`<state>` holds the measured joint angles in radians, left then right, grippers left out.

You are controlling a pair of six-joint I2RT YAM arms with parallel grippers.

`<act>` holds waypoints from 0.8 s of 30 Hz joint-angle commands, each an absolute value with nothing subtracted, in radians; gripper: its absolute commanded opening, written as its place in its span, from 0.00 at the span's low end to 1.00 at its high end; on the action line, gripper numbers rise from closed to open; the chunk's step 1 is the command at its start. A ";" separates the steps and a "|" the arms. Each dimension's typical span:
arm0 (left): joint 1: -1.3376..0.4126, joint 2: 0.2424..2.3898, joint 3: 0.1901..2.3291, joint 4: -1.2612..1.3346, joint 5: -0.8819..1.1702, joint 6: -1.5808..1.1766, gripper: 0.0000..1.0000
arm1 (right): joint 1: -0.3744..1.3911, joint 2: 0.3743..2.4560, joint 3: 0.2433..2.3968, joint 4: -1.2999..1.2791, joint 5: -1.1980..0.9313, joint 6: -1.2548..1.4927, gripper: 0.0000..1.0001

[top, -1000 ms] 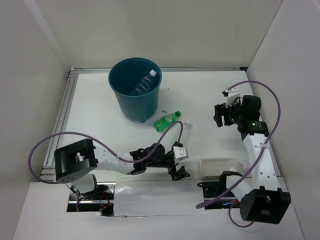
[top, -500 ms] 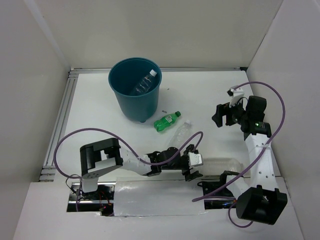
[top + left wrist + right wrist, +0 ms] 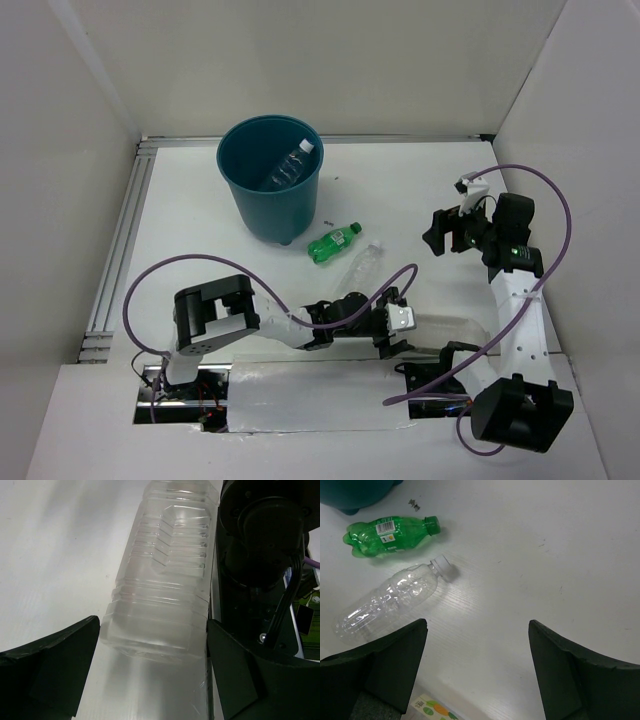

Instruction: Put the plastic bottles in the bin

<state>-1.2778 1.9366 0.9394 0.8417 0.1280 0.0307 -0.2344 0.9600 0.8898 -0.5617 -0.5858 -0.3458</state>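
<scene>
While the right tool (image 3: pixel 477 624) hangs spread, the left tool (image 3: pixel 153 624), also spread, straddles a ribbed clear bottle (image 3: pixel 165 575).

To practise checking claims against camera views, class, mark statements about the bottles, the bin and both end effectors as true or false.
1. A clear bottle lies inside the bin. True.
2. The green bottle is in the bin too. False: it lies on the table beside the bin.
3. The right end effector grips a bottle. False: it is open and holds nothing.
4. The left end effector is open, with a large ribbed bottle lying on the table between its fingers. True.
</scene>
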 commanded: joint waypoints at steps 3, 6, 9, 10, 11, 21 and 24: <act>-1.281 1.991 0.973 0.902 0.189 0.060 0.99 | -0.241 0.933 0.884 -0.552 -0.601 -0.341 0.89; -1.281 2.014 0.995 0.893 0.209 0.051 0.96 | -0.241 0.933 0.884 -0.552 -0.601 -0.341 0.89; -1.281 2.025 0.996 0.893 0.227 0.031 0.96 | -0.241 0.933 0.884 -0.552 -0.612 -0.331 0.89; -1.281 2.025 0.996 0.893 0.227 0.031 0.95 | -0.241 0.933 0.884 -0.552 -0.612 -0.331 0.89; -1.281 2.025 0.996 0.893 0.245 0.031 0.95 | -0.241 0.933 0.884 -0.552 -0.623 -0.331 0.89; -1.281 2.034 1.005 0.859 0.264 0.040 1.00 | -0.241 0.923 0.874 -0.552 -0.632 -0.322 0.89; -1.281 2.034 1.014 0.859 0.264 0.040 1.00 | -0.241 0.923 0.874 -0.552 -0.632 -0.322 0.89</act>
